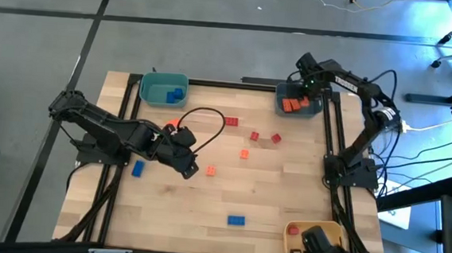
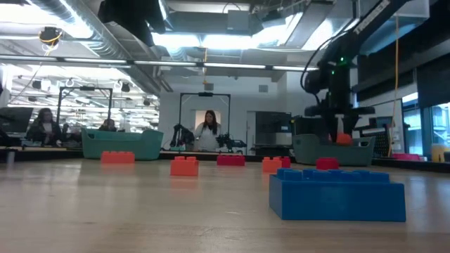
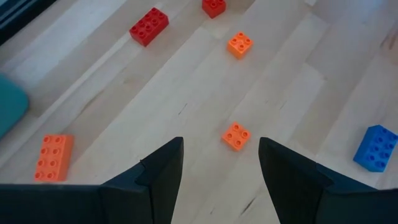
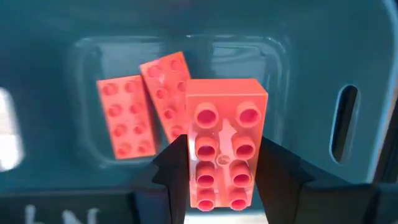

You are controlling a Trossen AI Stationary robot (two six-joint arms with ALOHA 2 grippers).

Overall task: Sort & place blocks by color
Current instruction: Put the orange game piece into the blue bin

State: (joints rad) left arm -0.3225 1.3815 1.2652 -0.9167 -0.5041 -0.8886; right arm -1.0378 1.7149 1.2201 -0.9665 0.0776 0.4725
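Observation:
My right gripper (image 4: 221, 163) hangs over the grey-blue bin (image 1: 279, 108) at the table's far right and is shut on an orange block (image 4: 225, 118). Two more orange blocks (image 4: 146, 109) lie flat on that bin's floor. My left gripper (image 3: 221, 149) is open, high over the table left of centre (image 1: 193, 168). A small orange block (image 3: 236, 135) lies on the wood just ahead of its fingertips, untouched. Red (image 1: 232, 121), orange (image 1: 245, 154) and blue blocks (image 1: 236, 220) lie scattered on the table. Blue blocks (image 1: 174, 96) sit in the teal bin (image 1: 151, 85). My right gripper pinches the orange two-by-four block between its two fingers (image 4: 177, 171), one on each long side, at the end nearer the wrist (image 4: 221, 186). The fingers point down from above. The block is lifted clear over the bin's inside, its studded face turned to the wrist camera.
A yellow bin (image 1: 326, 229) stands at the near right corner with a small block in it (image 1: 293, 228). A black cable (image 1: 211, 113) loops over the table beside my left arm. A black frame (image 1: 332, 142) borders the table. People sit in the room beyond (image 2: 209, 130).

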